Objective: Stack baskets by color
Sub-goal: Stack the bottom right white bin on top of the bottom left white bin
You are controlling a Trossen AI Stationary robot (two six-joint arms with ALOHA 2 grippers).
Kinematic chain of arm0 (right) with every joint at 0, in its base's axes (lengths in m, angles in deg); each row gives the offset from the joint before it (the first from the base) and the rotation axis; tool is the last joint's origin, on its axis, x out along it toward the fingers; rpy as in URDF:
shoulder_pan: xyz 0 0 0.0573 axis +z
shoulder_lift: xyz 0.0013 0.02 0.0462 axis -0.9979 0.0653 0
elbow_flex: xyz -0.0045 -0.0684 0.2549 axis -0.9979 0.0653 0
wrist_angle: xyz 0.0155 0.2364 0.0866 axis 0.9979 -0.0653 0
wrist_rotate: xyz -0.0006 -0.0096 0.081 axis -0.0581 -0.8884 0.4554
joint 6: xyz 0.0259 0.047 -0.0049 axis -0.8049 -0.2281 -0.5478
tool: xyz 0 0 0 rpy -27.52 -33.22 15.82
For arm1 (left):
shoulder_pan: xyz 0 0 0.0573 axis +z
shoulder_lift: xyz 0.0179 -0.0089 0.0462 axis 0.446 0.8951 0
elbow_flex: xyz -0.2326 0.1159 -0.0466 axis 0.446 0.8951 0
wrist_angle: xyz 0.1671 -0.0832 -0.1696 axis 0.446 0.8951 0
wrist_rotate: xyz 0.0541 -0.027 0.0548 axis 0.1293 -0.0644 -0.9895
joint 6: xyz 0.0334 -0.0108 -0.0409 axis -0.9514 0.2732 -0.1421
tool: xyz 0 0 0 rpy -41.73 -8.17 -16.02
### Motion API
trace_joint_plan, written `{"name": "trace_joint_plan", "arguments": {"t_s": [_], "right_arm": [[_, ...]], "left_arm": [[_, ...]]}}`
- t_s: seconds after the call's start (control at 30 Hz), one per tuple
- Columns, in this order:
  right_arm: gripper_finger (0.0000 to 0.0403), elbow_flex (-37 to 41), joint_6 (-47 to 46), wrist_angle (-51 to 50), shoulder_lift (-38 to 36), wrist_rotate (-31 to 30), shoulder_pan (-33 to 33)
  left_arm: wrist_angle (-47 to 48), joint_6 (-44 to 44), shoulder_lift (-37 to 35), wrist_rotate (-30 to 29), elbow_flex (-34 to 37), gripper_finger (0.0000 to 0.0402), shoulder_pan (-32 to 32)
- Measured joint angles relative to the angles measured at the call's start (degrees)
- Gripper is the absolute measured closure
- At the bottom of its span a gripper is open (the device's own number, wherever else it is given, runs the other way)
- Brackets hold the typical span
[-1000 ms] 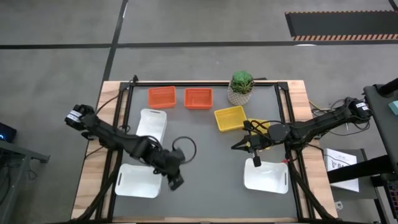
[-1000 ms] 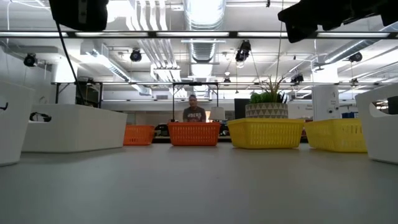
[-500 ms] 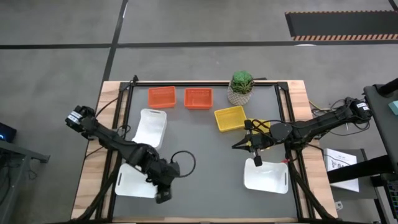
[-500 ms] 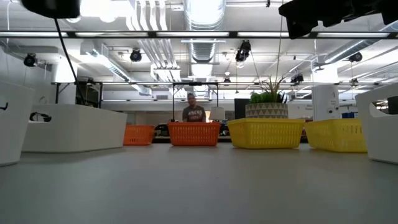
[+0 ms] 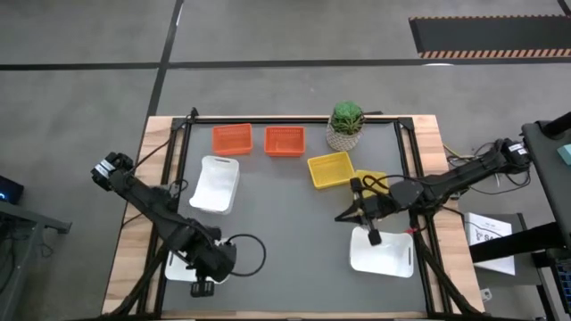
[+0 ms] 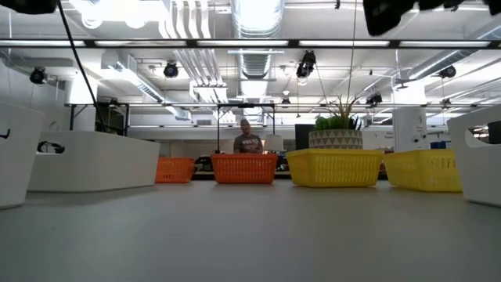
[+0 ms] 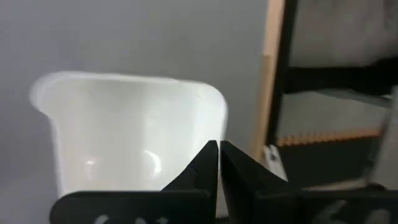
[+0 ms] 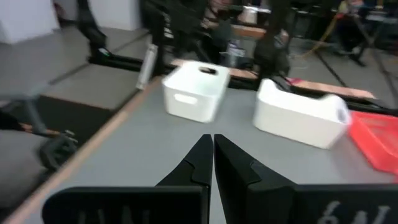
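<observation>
Two orange baskets (image 5: 232,138) (image 5: 285,141) stand on their bottoms at the far side, beside a yellow basket (image 5: 330,169) and a second yellow basket (image 5: 373,178) half under my right arm. White baskets stand at mid left (image 5: 217,185), near left (image 5: 178,265) and near right (image 5: 382,251). My left gripper (image 5: 200,287) (image 7: 217,147) is shut, points steeply down and hangs above the near-left white basket's (image 7: 130,137) rim, holding nothing. My right gripper (image 5: 341,216) (image 8: 212,140) is shut, held level above the table's middle and points toward the left side.
A potted green plant (image 5: 346,125) stands at the far edge behind the yellow baskets. A black frame rail (image 5: 294,119) runs around the grey mat, with a wooden border (image 5: 134,232) outside it. A person (image 6: 249,142) sits in the room beyond the far edge.
My left gripper has swung from the table's middle toward the near left corner, coming over the near-left white basket. It has tipped to point more steeply down and stayed shut. No basket has moved.
</observation>
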State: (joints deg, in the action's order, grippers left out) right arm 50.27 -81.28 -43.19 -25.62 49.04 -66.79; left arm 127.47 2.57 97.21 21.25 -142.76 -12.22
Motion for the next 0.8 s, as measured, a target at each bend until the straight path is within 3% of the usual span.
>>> {"name": "trace_joint_plan", "arguments": {"t_s": [0.23, 0.47, 0.6, 0.8], "right_arm": [[0.0394, -10.32, -10.27, -17.38, 2.87, -4.77, 7.53], [0.0394, -20.74, -23.56, -43.1, 5.11, -14.3, 16.94], [0.0394, -21.01, -23.72, -44.34, 5.15, -20.35, 22.86], [0.0394, -19.41, -34.3, -44.64, 6.45, -21.83, 30.0]], "left_arm": [[-2.8, -5.22, -0.07, -13.64, -0.21, 0.0401, 0.03], [-22.02, -18.46, -0.07, -32.83, 0.17, 0.0401, 2.89], [-39.64, -32.66, 0.15, -34.92, 1.9, 0.0401, 5.07], [-58.07, -47.31, 5.36, -34.95, 2.19, 0.0401, 6.82]]}}
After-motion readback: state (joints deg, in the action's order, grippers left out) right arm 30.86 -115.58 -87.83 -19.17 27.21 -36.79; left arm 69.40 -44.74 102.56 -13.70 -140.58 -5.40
